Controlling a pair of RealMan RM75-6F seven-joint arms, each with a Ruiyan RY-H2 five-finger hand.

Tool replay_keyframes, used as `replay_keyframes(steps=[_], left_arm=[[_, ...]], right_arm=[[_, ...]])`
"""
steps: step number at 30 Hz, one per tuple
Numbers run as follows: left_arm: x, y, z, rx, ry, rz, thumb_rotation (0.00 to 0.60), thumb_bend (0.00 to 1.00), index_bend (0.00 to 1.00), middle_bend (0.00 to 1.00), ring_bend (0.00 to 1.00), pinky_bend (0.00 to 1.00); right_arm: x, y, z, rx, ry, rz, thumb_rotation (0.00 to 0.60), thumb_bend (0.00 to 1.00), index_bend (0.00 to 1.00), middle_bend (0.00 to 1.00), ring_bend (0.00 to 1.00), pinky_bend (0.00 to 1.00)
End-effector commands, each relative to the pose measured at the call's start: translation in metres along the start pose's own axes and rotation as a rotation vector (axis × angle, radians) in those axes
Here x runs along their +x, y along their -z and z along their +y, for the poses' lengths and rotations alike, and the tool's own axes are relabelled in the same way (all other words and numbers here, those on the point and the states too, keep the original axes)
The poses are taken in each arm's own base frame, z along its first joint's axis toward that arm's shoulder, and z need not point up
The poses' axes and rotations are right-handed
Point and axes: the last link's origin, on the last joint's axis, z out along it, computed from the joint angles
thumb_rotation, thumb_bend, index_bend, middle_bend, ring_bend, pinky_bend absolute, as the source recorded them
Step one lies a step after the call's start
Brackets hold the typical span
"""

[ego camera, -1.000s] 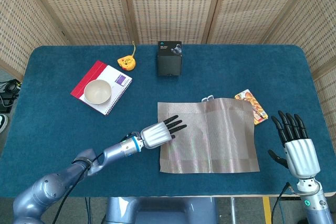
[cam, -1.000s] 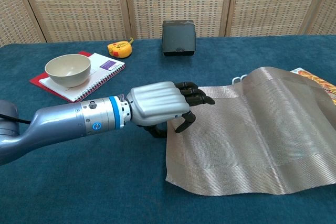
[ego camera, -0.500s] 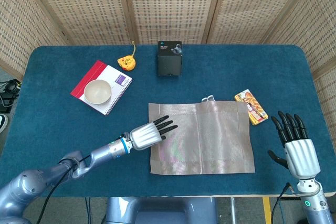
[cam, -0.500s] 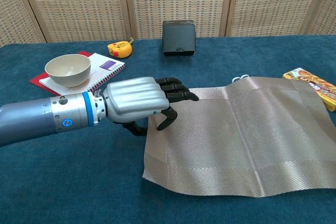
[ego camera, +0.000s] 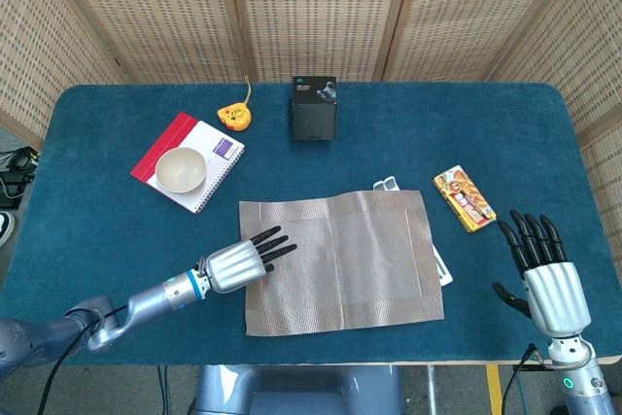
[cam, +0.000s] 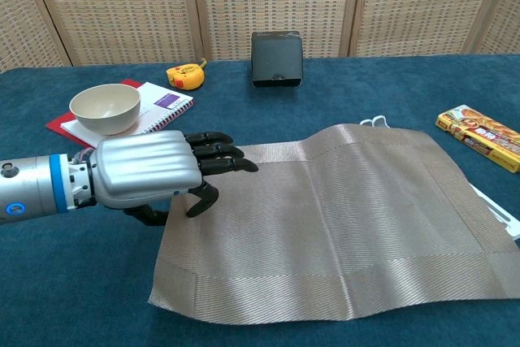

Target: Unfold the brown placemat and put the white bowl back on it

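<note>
Fingertips of the left hand point(ego camera: 236, 263) lie on the flat brown woven placemat point(ego camera: 340, 261), hiding its left edge, so whether they pinch it I cannot tell. Right hand point(ego camera: 547, 277) hangs released, fingers spread, over the counter's near right corner. White round bowl point(ego camera: 181, 170) sits on a red-edged spiral notebook point(ego camera: 219, 155), far left.
</note>
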Motion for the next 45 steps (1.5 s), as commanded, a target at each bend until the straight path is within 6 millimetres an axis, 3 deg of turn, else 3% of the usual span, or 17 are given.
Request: replay_keyframes(steps=[1,12,17,45], left_arm=[[-0.004,0.014,0.002,0.004,-0.007,-0.013,0.600,0.46,0.76,0.00,0.00,0.00],[-0.023,0.064,-0.004,0.062,-0.015,-0.064,0.600,0.46,0.76,0.00,0.00,0.00],[-0.029,0.077,-0.010,0.087,-0.014,-0.083,0.600,0.46,0.76,0.00,0.00,0.00],[-0.039,0.089,-0.017,0.093,-0.035,-0.117,0.600,0.46,0.76,0.00,0.00,0.00]], right_arm=[[0.001,0.001,0.000,0.002,-0.001,0.001,0.600,0.00,0.00,0.00,0.00,0.00],[0.001,0.002,-0.003,0.013,-0.006,0.001,0.600,0.00,0.00,0.00,0.00,0.00],[0.002,0.002,-0.003,0.013,-0.005,0.002,0.600,0.00,0.00,0.00,0.00,0.00],[0.004,0.004,-0.005,0.023,-0.007,0.010,0.600,0.00,0.00,0.00,0.00,0.00]])
